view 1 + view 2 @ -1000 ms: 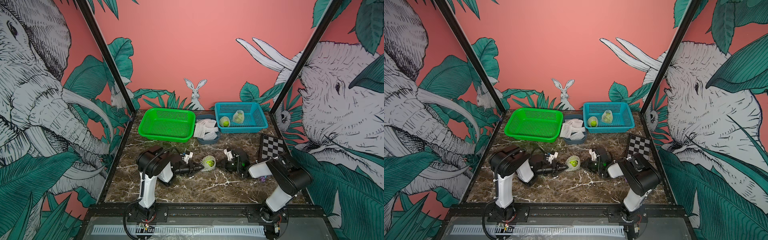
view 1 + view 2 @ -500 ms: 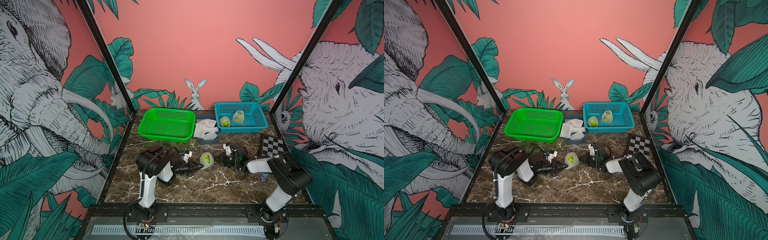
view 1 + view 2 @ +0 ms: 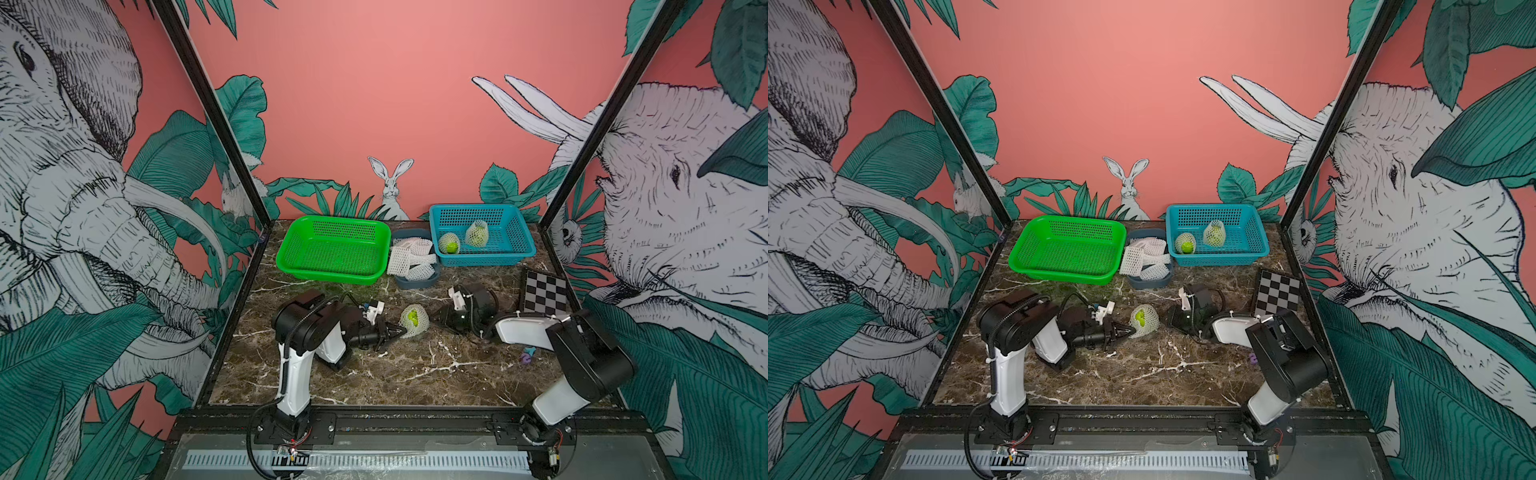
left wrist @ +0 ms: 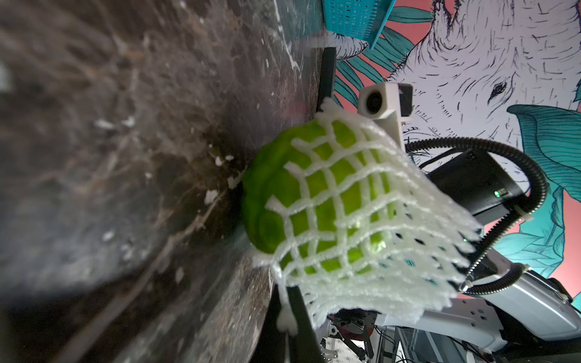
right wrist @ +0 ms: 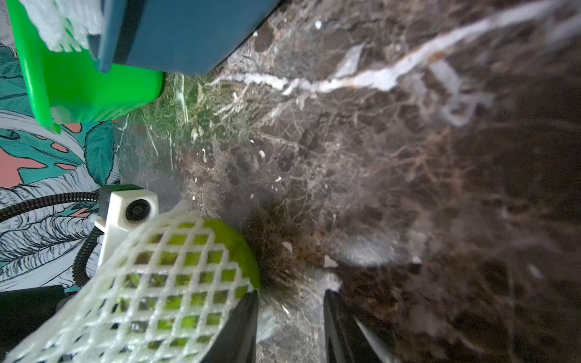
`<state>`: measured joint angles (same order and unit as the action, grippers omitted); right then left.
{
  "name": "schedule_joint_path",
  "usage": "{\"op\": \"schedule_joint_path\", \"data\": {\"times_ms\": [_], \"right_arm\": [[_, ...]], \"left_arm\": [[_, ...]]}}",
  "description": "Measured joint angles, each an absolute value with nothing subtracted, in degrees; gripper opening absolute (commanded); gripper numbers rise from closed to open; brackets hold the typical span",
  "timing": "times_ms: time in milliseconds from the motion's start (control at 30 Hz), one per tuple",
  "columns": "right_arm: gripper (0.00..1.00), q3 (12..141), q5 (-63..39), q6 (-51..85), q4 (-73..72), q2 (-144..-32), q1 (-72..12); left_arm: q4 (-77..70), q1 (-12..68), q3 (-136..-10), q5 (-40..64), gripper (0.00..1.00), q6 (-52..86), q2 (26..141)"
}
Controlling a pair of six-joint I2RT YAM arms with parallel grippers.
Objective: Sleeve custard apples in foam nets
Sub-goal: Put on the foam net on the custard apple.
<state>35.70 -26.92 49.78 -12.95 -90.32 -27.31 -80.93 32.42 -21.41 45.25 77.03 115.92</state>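
In both top views, 1 custard apple [image 3: 413, 318] sitting on counter [image 3: 415, 374] between left tool [image 3: 395, 331] and right tool [image 3: 435, 315], foam net [image 3: 423, 328] covering most of it, in left wrist view, left tool closed, pinching foam net [image 4: 361, 251] edge, in right wrist view, right tool [image 5: 290, 295] standing open, gripping nothing, just beside foam net [image 5: 141, 283].

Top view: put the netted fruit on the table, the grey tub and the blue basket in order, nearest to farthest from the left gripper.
1. The netted fruit, mid-table, right at the tip of the left gripper.
2. The grey tub, farther back, near the middle.
3. The blue basket, at the back right, farthest.
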Motion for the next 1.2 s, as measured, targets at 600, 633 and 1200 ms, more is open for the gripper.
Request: {"op": "schedule_joint_path", "data": {"times_ms": [600, 633, 1200], "right_arm": [[0.99, 51.09, -13.65, 34.76, 20.6, -74.72, -35.09], [0.99, 51.88, -13.45, 34.17, 21.98, -74.59, -36.29], [0.99, 68.18, 1.85, 31.97, 35.2, -89.73, -51.46]], "left_arm": [[-81.14, 32.42, -21.34, 44.49, 0.0, 77.41, 115.92], [-81.14, 32.42, -21.34, 44.47, 0.0, 77.43, 115.92], [-81.3, 32.42, -21.34, 44.1, 0.0, 77.78, 115.96]]}}
